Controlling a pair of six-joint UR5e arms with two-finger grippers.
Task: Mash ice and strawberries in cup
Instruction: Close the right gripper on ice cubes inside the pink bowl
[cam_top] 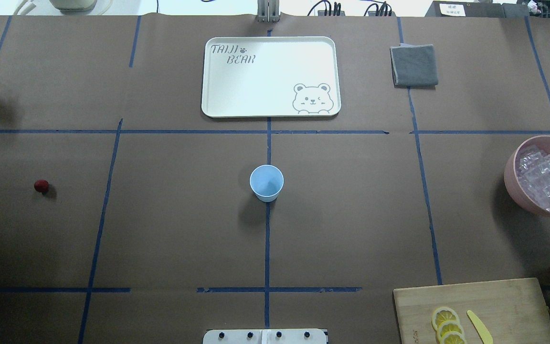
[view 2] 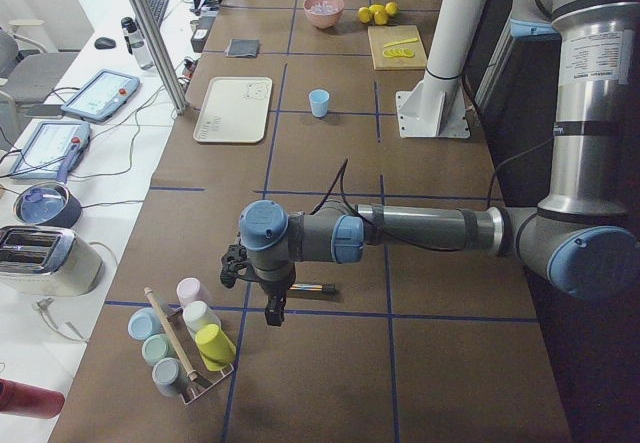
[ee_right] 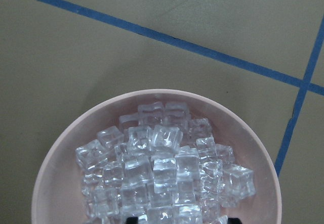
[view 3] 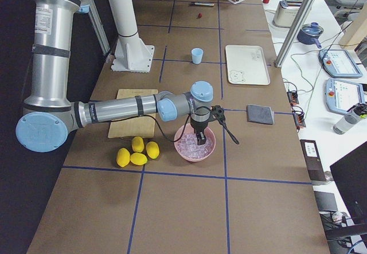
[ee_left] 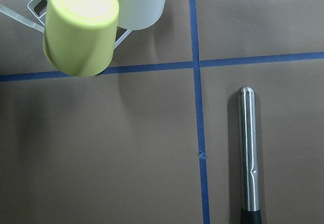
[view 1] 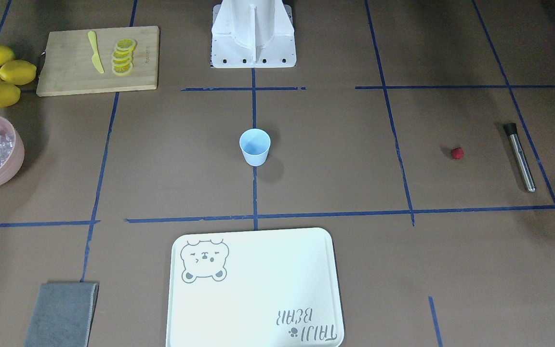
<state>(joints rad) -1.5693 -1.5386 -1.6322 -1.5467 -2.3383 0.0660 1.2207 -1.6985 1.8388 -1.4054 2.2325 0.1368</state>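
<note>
The light-blue cup (view 1: 255, 147) (cam_top: 266, 182) stands upright and empty at the table's middle. The red strawberry (view 1: 457, 153) (cam_top: 41, 186) lies alone on the table on my left side. The ice (ee_right: 162, 168) (cam_top: 544, 179) fills the pink bowl (ee_right: 55, 168) (cam_top: 509, 177). My right gripper (view 3: 199, 139) hangs just above the ice; two dark fingertips (ee_right: 131, 219) show apart at the wrist view's bottom edge, so it is open and empty. My left gripper (view 2: 272, 313) hovers beside a steel muddler (ee_left: 248, 153) (view 1: 520, 156); I cannot tell whether it is open or shut.
A white bear tray (cam_top: 270, 76) lies beyond the cup, with a grey cloth (cam_top: 414, 65) to its right. A wooden board (view 1: 97, 60) holds lemon slices and a yellow knife, with lemons (view 1: 0, 74) beside it. A rack of cups (view 2: 185, 338) stands near my left gripper.
</note>
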